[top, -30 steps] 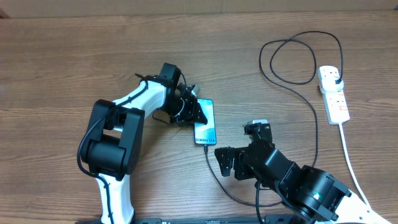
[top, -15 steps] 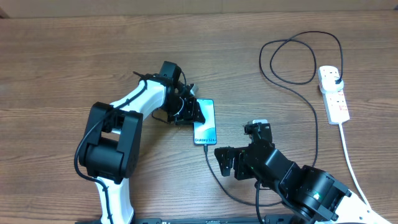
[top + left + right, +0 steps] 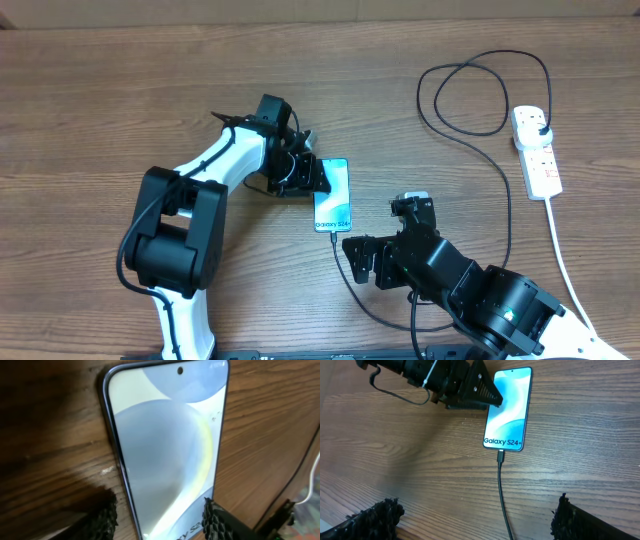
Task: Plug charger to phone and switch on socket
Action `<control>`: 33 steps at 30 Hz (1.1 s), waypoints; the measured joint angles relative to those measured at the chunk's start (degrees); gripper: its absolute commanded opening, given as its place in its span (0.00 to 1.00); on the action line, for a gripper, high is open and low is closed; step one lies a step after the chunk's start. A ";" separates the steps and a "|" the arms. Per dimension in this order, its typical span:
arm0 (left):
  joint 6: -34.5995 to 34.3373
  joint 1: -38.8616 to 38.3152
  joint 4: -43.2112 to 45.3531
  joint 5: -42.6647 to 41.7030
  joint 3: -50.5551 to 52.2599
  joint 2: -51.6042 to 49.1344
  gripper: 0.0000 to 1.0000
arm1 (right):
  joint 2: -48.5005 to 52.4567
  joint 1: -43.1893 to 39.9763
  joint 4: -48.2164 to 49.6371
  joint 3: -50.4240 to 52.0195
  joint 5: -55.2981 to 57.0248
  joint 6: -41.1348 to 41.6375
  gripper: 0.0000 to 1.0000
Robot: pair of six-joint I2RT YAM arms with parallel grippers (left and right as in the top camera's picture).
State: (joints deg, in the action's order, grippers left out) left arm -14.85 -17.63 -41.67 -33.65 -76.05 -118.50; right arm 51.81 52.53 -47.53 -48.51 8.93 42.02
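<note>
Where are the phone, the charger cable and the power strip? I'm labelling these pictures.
phone [image 3: 508,407]: right wrist view, middle of screen.
charger cable [image 3: 503,495]: right wrist view, stretch below the phone.
power strip [image 3: 537,153]: overhead view, white body.
</note>
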 measured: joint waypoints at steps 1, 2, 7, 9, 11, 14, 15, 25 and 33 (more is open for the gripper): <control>0.02 0.00 0.04 0.15 -0.15 0.15 0.74 | 0.00 0.00 0.04 0.00 -0.04 -0.02 0.97; 0.15 -0.02 0.11 0.48 -0.17 0.26 0.88 | 0.00 0.00 0.09 0.00 -0.04 -0.02 0.82; 0.00 -0.11 0.35 1.27 -0.87 1.27 1.00 | 0.26 0.00 0.20 0.00 1.70 0.04 0.13; 0.00 -0.17 0.39 1.46 -0.87 1.29 1.00 | 1.16 -0.20 -1.38 -0.02 3.98 2.58 0.06; 0.00 -0.17 0.39 1.55 -0.87 1.29 1.00 | 1.75 -1.14 -3.26 -0.02 5.20 5.62 0.04; 0.00 -0.26 0.42 2.03 -0.87 1.36 1.00 | 2.21 -6.19 -6.36 -0.02 6.84 9.27 0.04; 0.00 -0.28 0.44 2.40 -0.87 1.40 1.00 | 2.23 -8.55 -7.10 -0.02 6.73 10.08 0.04; 0.26 -0.28 -2.08 5.29 -1.36 1.60 1.00 | 3.61 -44.04 -8.50 -0.17 0.13 7.02 0.04; 1.36 0.44 -8.17 12.79 2.05 6.32 1.00 | 20.57 -74.51 -12.74 -12.92 -6.16 -2.78 0.04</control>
State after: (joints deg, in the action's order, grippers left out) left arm -13.50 -17.19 -49.84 -20.86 -74.00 -112.18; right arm 72.38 -21.98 -60.27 -61.43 2.76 39.24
